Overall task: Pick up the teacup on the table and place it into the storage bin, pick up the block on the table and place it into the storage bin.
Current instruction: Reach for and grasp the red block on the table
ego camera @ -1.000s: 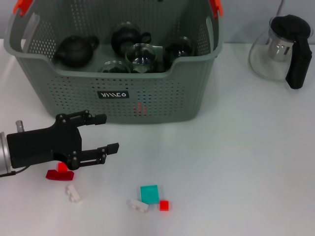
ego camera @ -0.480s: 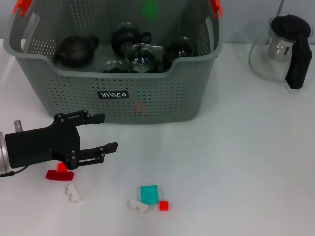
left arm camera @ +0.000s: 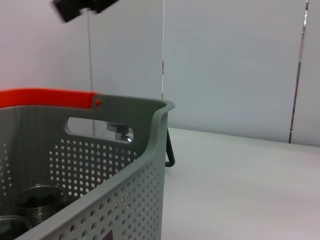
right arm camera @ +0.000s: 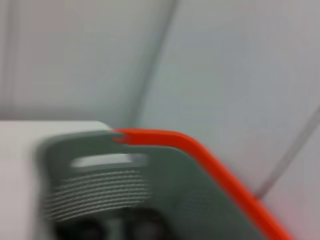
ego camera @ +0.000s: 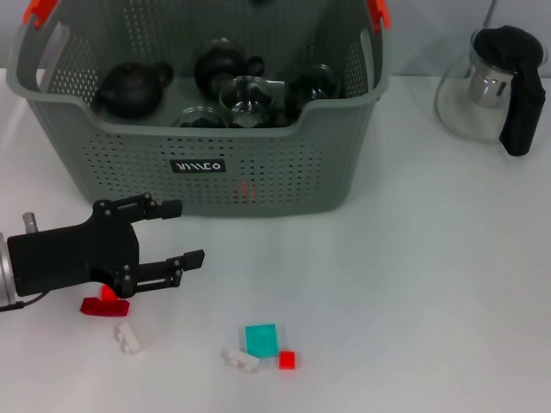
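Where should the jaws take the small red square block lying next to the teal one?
Grip the red square block from straight above, across its near and far faces. It lies flat and low, its inner edge beside the teal block, so those faces look freest. The left gripper is open nearby.

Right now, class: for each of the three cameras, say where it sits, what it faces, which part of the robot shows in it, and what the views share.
Head view: mounted high, looking down at the white table, the storage bin and the blocks; the left claw, open, shows at the left.
Left wrist view: low beside the storage bin, facing its corner and the wall; the black gripper fingers show at the top left.
Right wrist view: close to the bin's orange-red handle, blurred; no claw visible.
Shared: all three show the storage bin.
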### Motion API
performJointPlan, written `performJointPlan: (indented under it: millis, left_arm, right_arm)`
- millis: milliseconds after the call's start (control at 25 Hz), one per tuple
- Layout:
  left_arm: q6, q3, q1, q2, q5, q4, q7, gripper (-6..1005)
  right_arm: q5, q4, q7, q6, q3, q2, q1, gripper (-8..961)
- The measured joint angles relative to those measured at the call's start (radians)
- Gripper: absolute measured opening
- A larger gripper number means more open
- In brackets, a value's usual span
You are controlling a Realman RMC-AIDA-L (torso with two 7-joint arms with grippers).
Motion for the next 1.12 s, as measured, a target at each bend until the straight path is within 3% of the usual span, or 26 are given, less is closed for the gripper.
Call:
performJointPlan:
  millis: [40,120,320,520,680,1120]
  left_arm:
    - [0.000,0.000,0.000,0.000,0.000,0.000,0.001,753]
    - [0.000,0.000,0.000,0.000,0.002,-0.001,0.003,753]
    - [0.000,0.000,0.000,0.000,0.006,-0.001,0.005,753]
    - [0.000,0.000,-0.001,0.001,0.008,0.000,0.005,752]
    - [0.000,0.000,0.001,0.000,0.008,0.000,0.005,752]
    - [0.005,0.000,-0.001,-0.001,0.001,-0.003,0.004,752]
  right_arm:
    - [0.037,-0.035,-0.021,-0.039,0.000,0.000,-0.028,706]
    - [0.166,-0.122,-0.085,-0.144,0.001,0.000,-0.110,918]
    - [0.324,-0.192,-0.156,-0.360,0.021,0.000,-0.210,933]
    - [0.317,-0.189,-0.147,-0.567,0.032,0.000,-0.219,947]
    - [0.288,-0.178,-0.115,-0.647,0.015,0.000,-0.222,947]
    - [0.135,0.019,0.004,-0.603,-0.268,0.005,-0.132,947]
